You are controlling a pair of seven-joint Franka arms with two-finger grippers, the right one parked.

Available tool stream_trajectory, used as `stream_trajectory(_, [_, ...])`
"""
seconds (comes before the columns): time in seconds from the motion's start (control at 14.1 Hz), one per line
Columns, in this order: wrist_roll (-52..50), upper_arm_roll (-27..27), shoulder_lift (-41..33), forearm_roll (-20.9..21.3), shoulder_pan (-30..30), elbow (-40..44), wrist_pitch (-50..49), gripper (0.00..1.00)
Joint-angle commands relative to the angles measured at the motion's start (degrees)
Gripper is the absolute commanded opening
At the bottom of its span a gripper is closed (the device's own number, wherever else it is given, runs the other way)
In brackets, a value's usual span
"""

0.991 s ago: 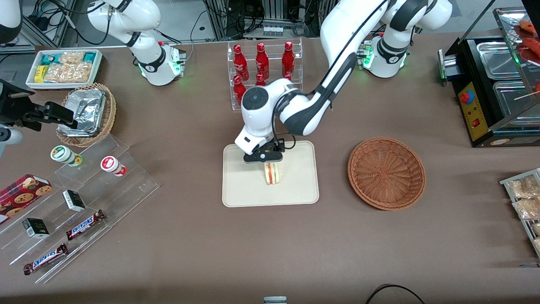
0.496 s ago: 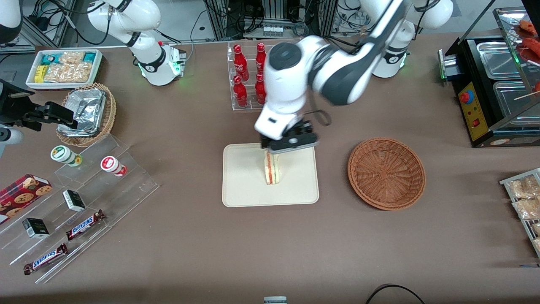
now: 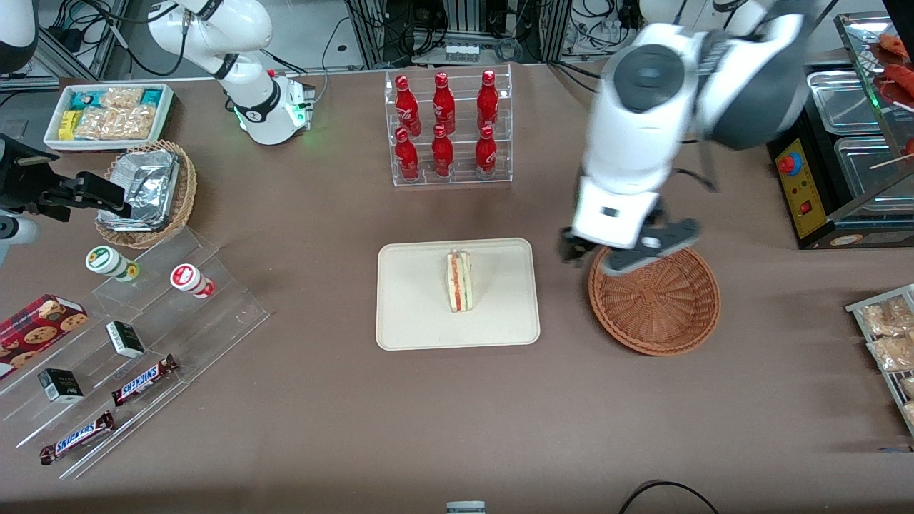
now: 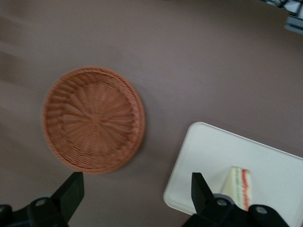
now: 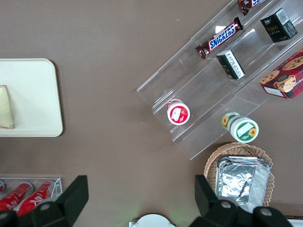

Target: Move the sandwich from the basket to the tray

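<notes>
The gripper (image 3: 620,255) carries nothing: its two fingers (image 4: 72,190) are spread wide with bare table showing between them. In the front view it hangs right of centre, above the basket's (image 3: 655,293) rim on the side nearest the tray (image 3: 414,321), clear of both. The basket is a shallow reddish-brown wicker bowl with nothing inside, resting on the brown table (image 3: 457,414) just beside the tray and apart from it. The sandwich (image 3: 460,280) stands on edge on the tray, slightly below the frame's centre, its orange-red and green filling layers facing up; it is nearer the tray's upper rim than its lower one and touches no rim. The wrist view confirms this: sandwich on the tray, basket unoccupied. Above the tray in the front view stands a clear rack of red bottles (image 3: 446,128). At the frame's left sit a foil-lined wicker basket (image 3: 148,191), a white bin of snack packets (image 3: 108,114) and clear stepped shelves (image 3: 136,350) holding chocolate bars and small jars.
</notes>
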Motion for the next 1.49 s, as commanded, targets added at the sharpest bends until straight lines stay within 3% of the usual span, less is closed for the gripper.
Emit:
stream_trajectory(0.0, [8.16,-0.68,-5.34,-1.44,6.14,-4.89,-0.89,1.00])
stream_trajectory(0.21, [18.52,-0.68,-9.55,-2.41,11.77,-7.71,-2.99,1.00])
stream_trajectory(0.42, [29.59,-0.68,-12.81,-6.88,18.10,-8.59,-5.54,1.00])
stream_trajectory(0.71, [43.06,-0.59,-15.02,-8.03,22.42,-8.07,-9.41,1.00])
stream_trajectory(0.92, [43.96,1.77,-10.64,-8.56,19.80,-3.34,-9.41,1.00])
stream_trajectory(1.42, [50.12,5.65,-12.03,-8.91,18.56,-3.15,-9.94,1.00])
